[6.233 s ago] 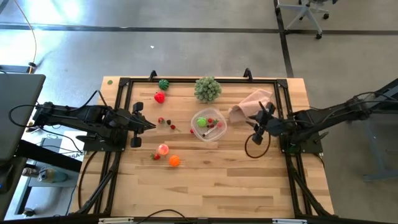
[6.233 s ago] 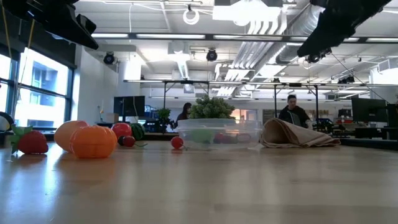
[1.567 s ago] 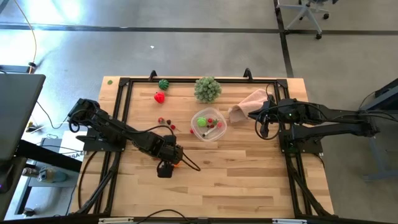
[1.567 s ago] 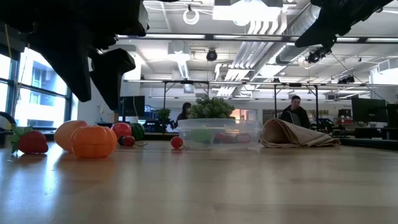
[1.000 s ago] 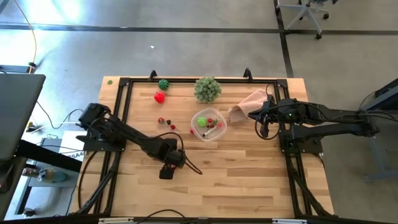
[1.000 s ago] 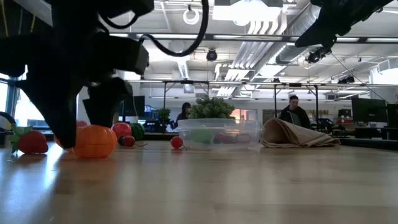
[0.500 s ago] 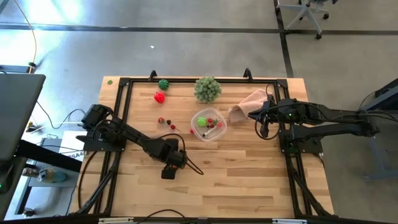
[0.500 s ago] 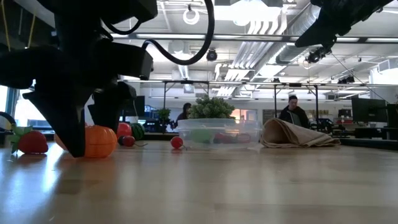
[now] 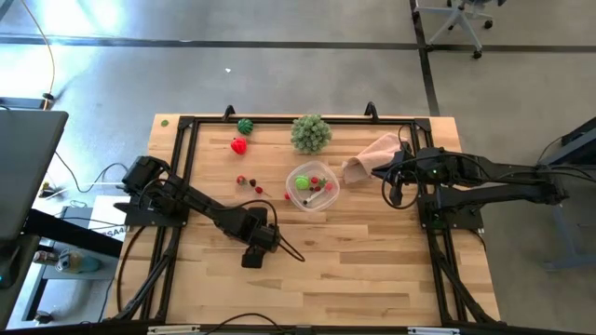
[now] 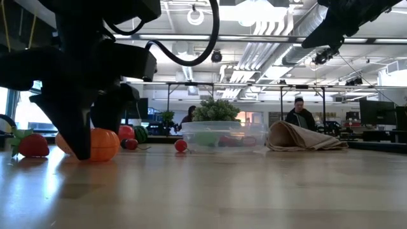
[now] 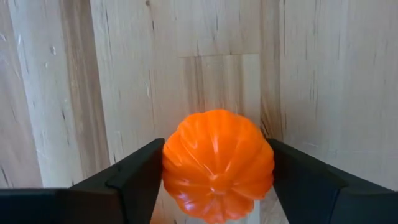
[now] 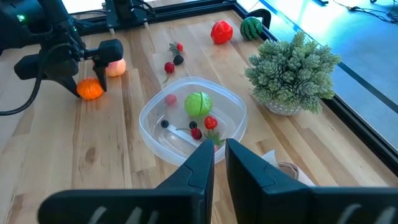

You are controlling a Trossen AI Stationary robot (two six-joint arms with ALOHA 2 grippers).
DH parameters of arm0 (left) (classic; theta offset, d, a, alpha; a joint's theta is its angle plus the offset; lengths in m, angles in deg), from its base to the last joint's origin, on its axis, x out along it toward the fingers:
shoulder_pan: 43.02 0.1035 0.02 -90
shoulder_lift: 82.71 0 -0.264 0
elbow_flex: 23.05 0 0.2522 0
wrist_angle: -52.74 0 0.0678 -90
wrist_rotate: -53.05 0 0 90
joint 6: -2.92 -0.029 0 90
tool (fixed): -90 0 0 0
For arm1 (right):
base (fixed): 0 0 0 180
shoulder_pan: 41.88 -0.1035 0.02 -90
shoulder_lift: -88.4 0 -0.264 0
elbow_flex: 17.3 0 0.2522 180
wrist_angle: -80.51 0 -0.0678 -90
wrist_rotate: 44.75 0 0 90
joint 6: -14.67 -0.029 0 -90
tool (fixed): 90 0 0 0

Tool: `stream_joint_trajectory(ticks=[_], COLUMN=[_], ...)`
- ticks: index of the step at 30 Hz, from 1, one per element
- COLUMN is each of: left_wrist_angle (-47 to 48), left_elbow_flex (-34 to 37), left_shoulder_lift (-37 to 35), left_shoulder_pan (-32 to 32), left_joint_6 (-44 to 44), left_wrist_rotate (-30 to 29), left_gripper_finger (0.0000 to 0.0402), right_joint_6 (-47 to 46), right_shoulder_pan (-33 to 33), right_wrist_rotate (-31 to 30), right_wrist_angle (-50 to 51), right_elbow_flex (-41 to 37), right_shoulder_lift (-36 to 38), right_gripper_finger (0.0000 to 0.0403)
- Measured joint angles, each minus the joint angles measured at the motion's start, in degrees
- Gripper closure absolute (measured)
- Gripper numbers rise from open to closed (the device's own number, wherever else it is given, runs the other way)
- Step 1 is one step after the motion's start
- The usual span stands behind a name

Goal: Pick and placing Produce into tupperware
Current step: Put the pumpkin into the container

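An orange toy pumpkin (image 11: 217,163) stands on the wood table, left of centre, with my left gripper (image 9: 262,241) down over it and closing on it. The tupperware (image 9: 312,188), a round clear container, sits mid-table with a green ball and small red pieces inside. Other produce lies on the table: a peach-pink fruit (image 12: 115,67) beside the pumpkin, small red pieces (image 9: 248,182), a strawberry (image 9: 239,145) and a dark green melon (image 9: 245,126). My right gripper (image 12: 219,155) hangs shut above the table to the container's right, holding nothing. My left gripper has the pumpkin between its two fingers, one on each of two opposite sides (image 11: 168,168). The fingers (image 10: 81,143) come from above, pointing down. The pumpkin stands upright with its underside on the table.
A pale green leafy ball (image 9: 310,133) stands behind the container and a pink cloth (image 9: 374,154) lies right of it, under the right arm. A black frame (image 9: 186,167) runs along the table's sides. Bare wood lies along the near edge. People show in the room beyond.
My left gripper has sunk down over the orange pumpkin until its fingertips reach the table, and its fingers have opened and are now closing in on the pumpkin's sides. The pumpkin has stayed where it was.
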Motion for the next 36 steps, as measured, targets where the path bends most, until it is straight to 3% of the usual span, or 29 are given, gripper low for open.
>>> stream_joint_trajectory(ticks=[6,15,24,31,36], left_wrist_angle=[0.0,0.0,-0.5,-0.7,-0.7], left_elbow_flex=[0.0,0.0,0.0,0.0,0.0], left_shoulder_lift=[0.0,0.0,0.0,0.0,0.0], left_shoulder_pan=[0.0,0.0,0.0,0.0,0.0], left_joint_6=[0.0,0.0,0.0,0.0,0.0], left_wrist_rotate=[0.0,0.0,0.0,0.0,0.0], left_gripper_finger=[0.0165,0.0137,0.017,0.0137,0.016], right_joint_6=[0.0,0.0,0.0,0.0,0.0], right_shoulder_pan=[0.0,0.0,0.0,0.0,0.0], right_wrist_rotate=[0.0,0.0,0.2,0.2,0.2], right_wrist_angle=[0.0,0.0,0.0,0.0,0.0], right_elbow_flex=[0.0,0.0,0.0,0.0,0.0], right_shoulder_lift=[0.0,0.0,0.0,0.0,0.0], right_gripper_finger=[0.0373,0.0373,0.0373,0.0373,0.0373])
